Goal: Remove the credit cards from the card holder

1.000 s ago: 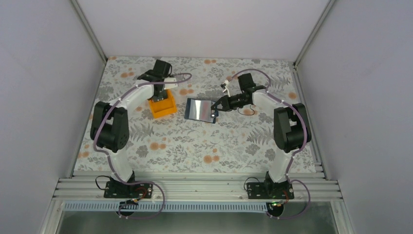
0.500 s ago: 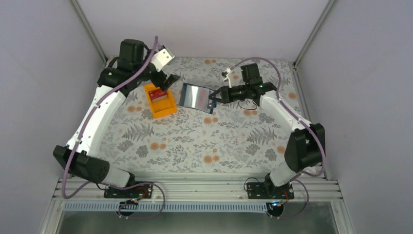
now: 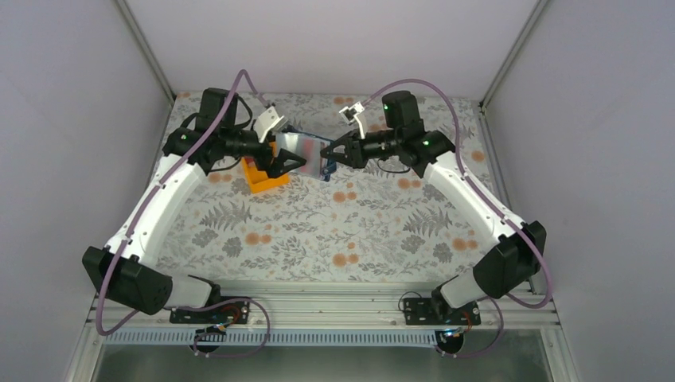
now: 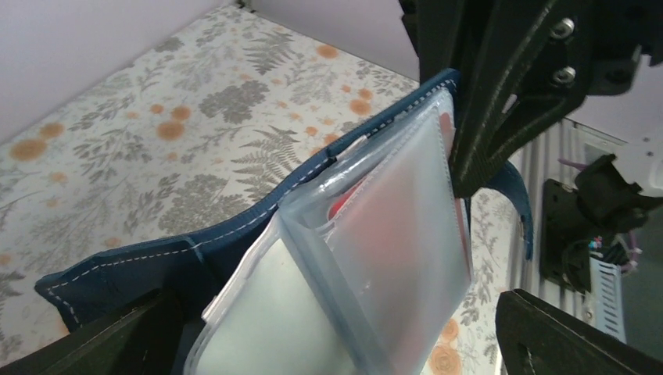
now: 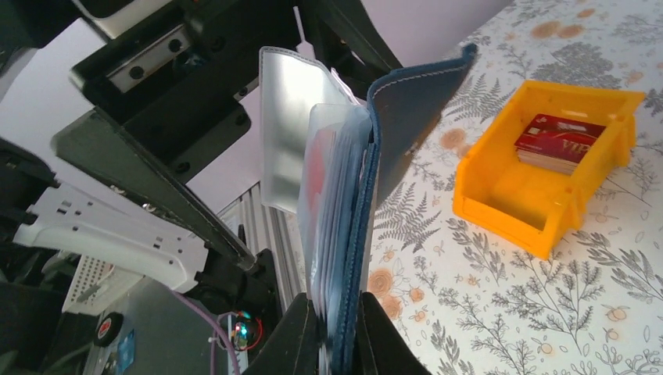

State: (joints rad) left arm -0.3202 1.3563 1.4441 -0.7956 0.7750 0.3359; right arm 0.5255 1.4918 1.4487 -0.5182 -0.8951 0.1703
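Left gripper [image 3: 288, 163]: jaws wide apart on either side of the card holder [image 3: 306, 150]; contact cannot be told.
Orange tray [image 3: 263, 181]: half hidden under the left arm from above; the right wrist view shows red credit cards [image 5: 559, 142] stacked inside.
Card holder: open and raised between the arms; the left wrist view shows a red card [image 4: 344, 205] in its clear sleeves.
Right gripper [image 3: 330, 157]: clamped on the holder's edge.

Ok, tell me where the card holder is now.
In the top view the card holder is far-centre, clamped in the right pincer, beside the open left pincer and orange tray.
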